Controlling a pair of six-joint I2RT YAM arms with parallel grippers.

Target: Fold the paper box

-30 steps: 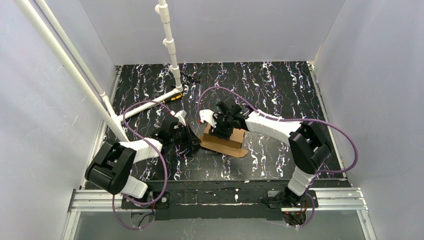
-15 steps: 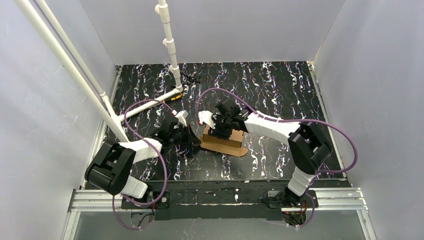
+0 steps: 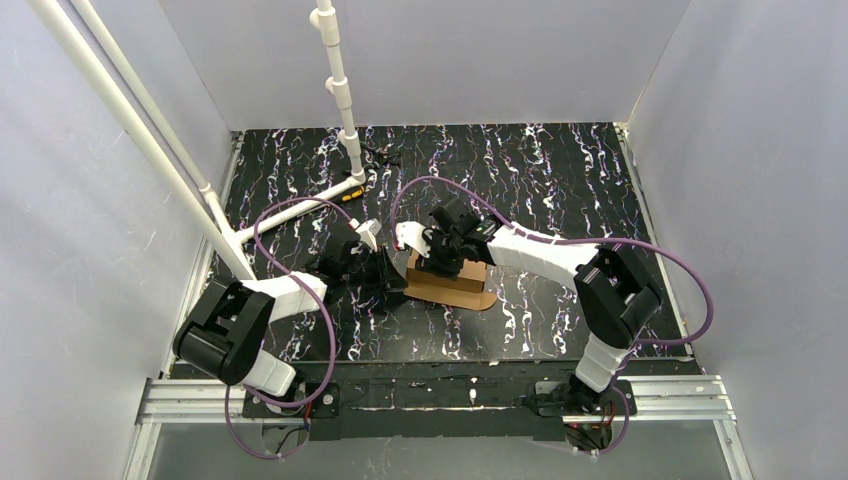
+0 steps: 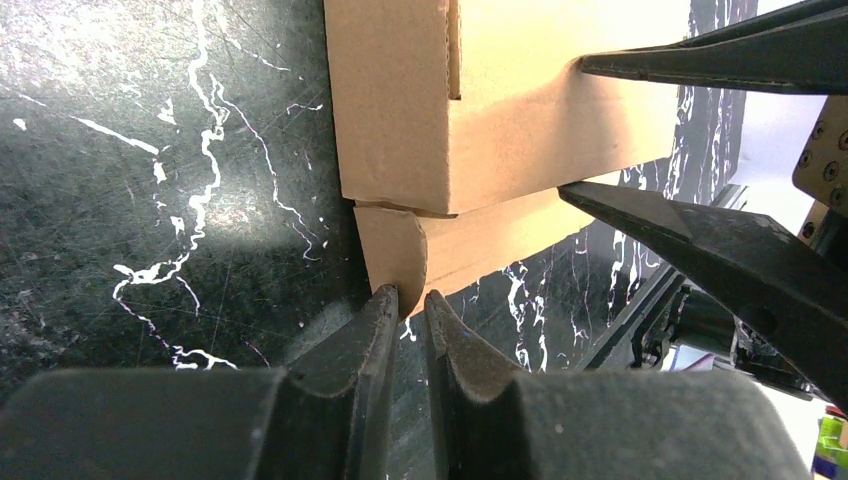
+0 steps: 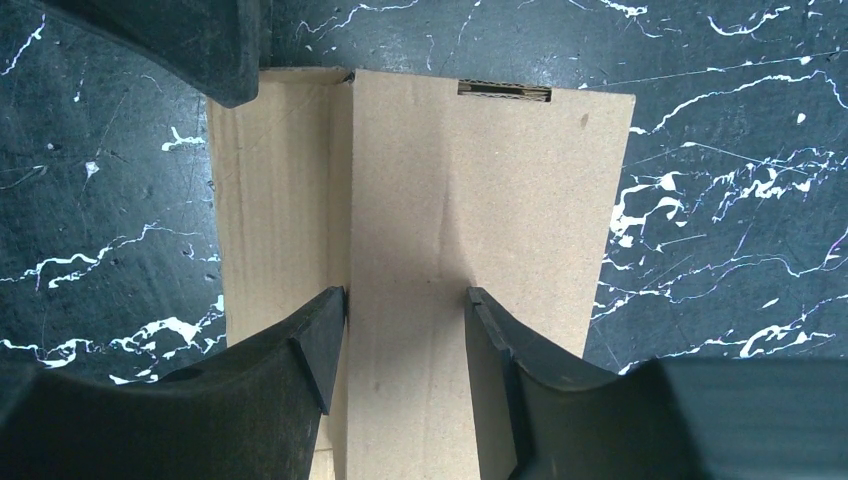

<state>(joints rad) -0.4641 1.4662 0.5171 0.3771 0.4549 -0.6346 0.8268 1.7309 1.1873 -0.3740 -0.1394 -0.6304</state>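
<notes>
1. top external: the paper box (image 3: pixel 462 283) lies on the black marbled table (image 3: pixel 540 180), near its middle and between the two arms. the left gripper (image 3: pixel 388 272) sits low at the box's left end. the right gripper (image 3: pixel 440 258) reaches over the box from the right, down on its top. a white pipe (image 3: pixel 340 90) stands well behind
2. left wrist: the left gripper (image 4: pixel 405 310) has its fingers almost together, with only a thin slit between them. the corner of the box's lower flap (image 4: pixel 470 245) meets the tips. i cannot tell whether the flap is pinched or only touched. the folded body of the box (image 4: pixel 400 110) rests above that flap, and the right gripper's fingers (image 4: pixel 720 250) straddle its side wall
3. right wrist: the right gripper (image 5: pixel 405 300) has its jaws about halfway apart, tips set down on the box's top panel (image 5: pixel 500 180). the left tip is at a fold line, and flat cardboard shows in the gap
</notes>
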